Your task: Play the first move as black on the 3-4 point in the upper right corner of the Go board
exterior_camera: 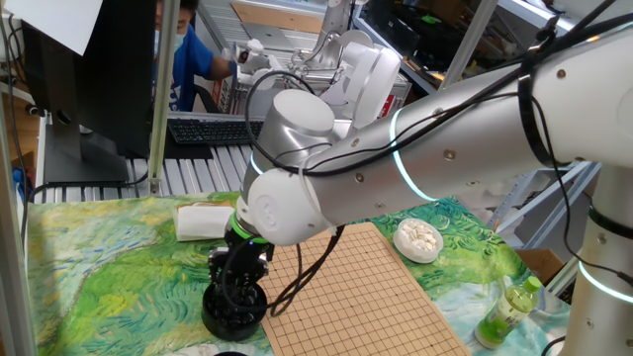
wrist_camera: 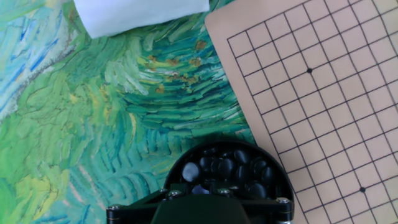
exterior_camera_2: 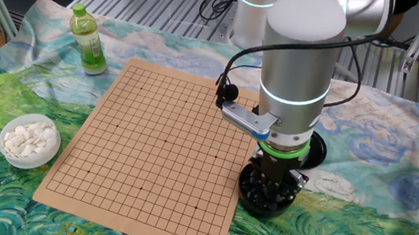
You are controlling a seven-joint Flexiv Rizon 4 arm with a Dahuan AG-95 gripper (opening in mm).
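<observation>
The wooden Go board (exterior_camera: 368, 297) (exterior_camera_2: 148, 142) (wrist_camera: 323, 93) lies bare, with no stone on any crossing, so the 3-4 point near each corner is empty. A black bowl (exterior_camera: 234, 314) (exterior_camera_2: 272, 197) (wrist_camera: 231, 167) with several glossy black stones stands just off one board edge. My gripper (exterior_camera: 238, 285) (exterior_camera_2: 278, 181) points straight down into this bowl, its fingertips sunk among the stones. The bowl and the hand's own body hide the tips, so I cannot see how the jaws stand or whether a black stone is between them.
A white bowl of white stones (exterior_camera: 417, 239) (exterior_camera_2: 28, 141) sits beside the opposite board edge. A green bottle (exterior_camera: 509, 309) (exterior_camera_2: 87, 40) stands near a board corner. A folded white cloth (exterior_camera: 203, 220) (wrist_camera: 137, 12) lies on the painted tablecloth. A black lid (exterior_camera_2: 317, 149) rests behind the bowl.
</observation>
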